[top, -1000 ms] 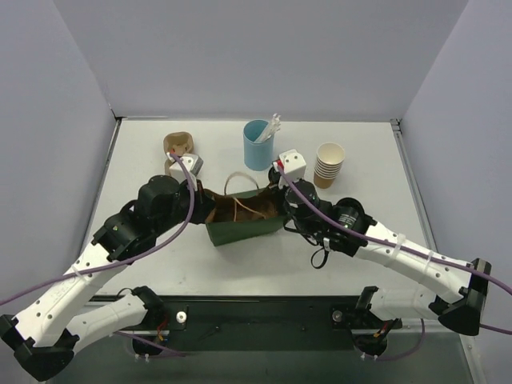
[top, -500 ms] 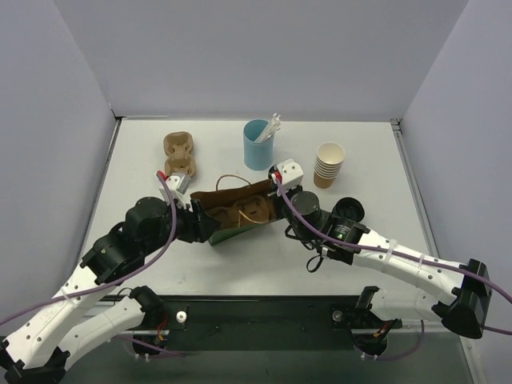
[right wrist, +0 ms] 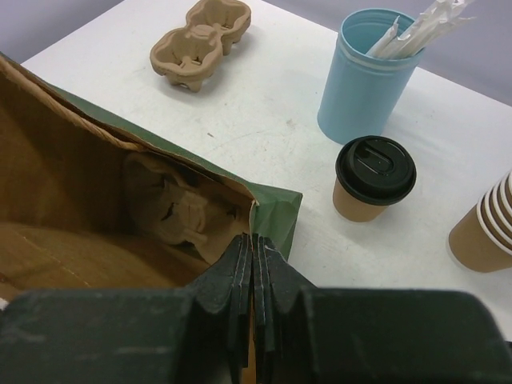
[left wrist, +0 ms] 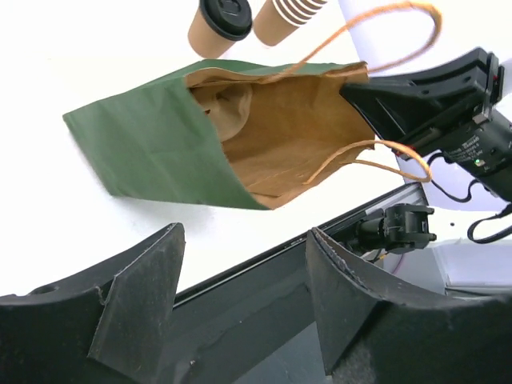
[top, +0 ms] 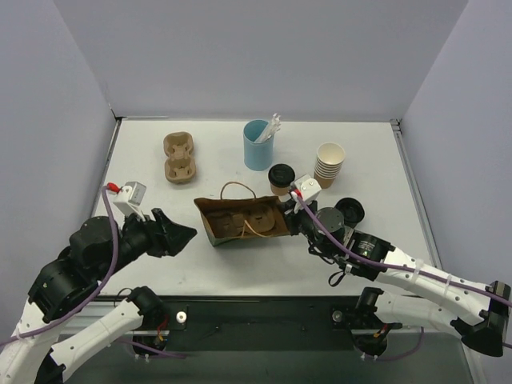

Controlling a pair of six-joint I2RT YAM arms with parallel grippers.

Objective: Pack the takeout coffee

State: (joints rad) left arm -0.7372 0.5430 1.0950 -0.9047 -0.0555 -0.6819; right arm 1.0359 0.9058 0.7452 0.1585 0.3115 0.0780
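Note:
The takeout coffee [top: 281, 178], a tan paper cup with a black lid, stands upright on the table just behind the right end of the green bag [top: 226, 232]. The bag's brown inside faces up, and a cardboard cup carrier [right wrist: 180, 212] lies in it. My right gripper [right wrist: 254, 240] is shut on the bag's right rim [right wrist: 276, 210]; in the top view the right gripper [top: 286, 221] shows at the bag's right end. My left gripper [top: 186, 233] stands open and empty a little left of the bag, apart from it. From the left wrist I see the bag [left wrist: 152, 144] beyond the fingertips [left wrist: 170, 237], with the coffee [left wrist: 218, 24] behind it.
A second cup carrier [top: 179, 156] lies at the back left. The light-blue cup with white sticks [top: 258, 144] stands behind the bag. A stack of cream paper cups [top: 329, 165] stands right of the coffee. The table's dark front rail [left wrist: 264, 264] runs under my left fingers.
My left gripper opened, let go of the bag's left side and drew back to the left. The bag swung level with its opening up. The coffee came into view behind it.

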